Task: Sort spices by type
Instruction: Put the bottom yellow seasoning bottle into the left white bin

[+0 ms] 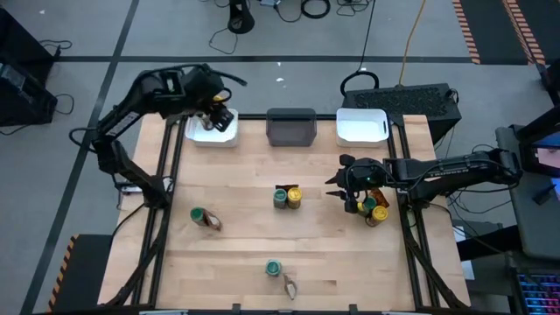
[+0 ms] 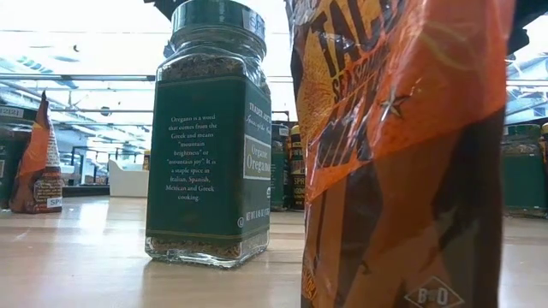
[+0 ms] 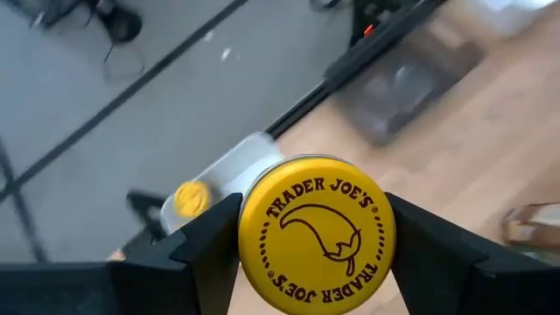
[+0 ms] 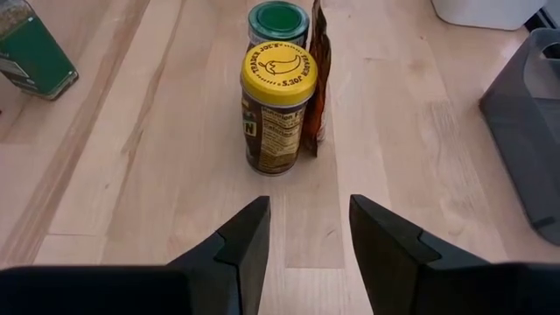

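Note:
My left gripper (image 1: 219, 118) hangs over the far-left white bin (image 1: 213, 138), shut on a dark jar whose yellow lid (image 3: 317, 234) fills the left wrist view. Another yellow lid (image 3: 191, 198) lies in that bin below. My right gripper (image 4: 308, 229) stands open near the table's right edge, pointing at a yellow-lidded jar (image 4: 278, 105) that stands upright on the table. A green-lidded jar (image 4: 278, 22) and an orange-brown packet (image 4: 317, 79) stand just behind and beside that jar. Nothing is between the right fingers. My left gripper pinches the jar between its two fingers at the lid's opposite sides (image 3: 249, 238). The lid's top faces back toward the wrist, and the jar's body is hidden behind it. The fingers slant down from above, and the jar is lifted clear, above the white bin.
A dark grey bin (image 1: 290, 127) and a second white bin (image 1: 361, 125) line the far edge. A green-lidded jar with a packet (image 1: 203, 218) stands left of centre. A green jar (image 1: 274, 267) and a packet (image 1: 289, 284) are near the front. Several jars (image 1: 372, 210) cluster under my right arm.

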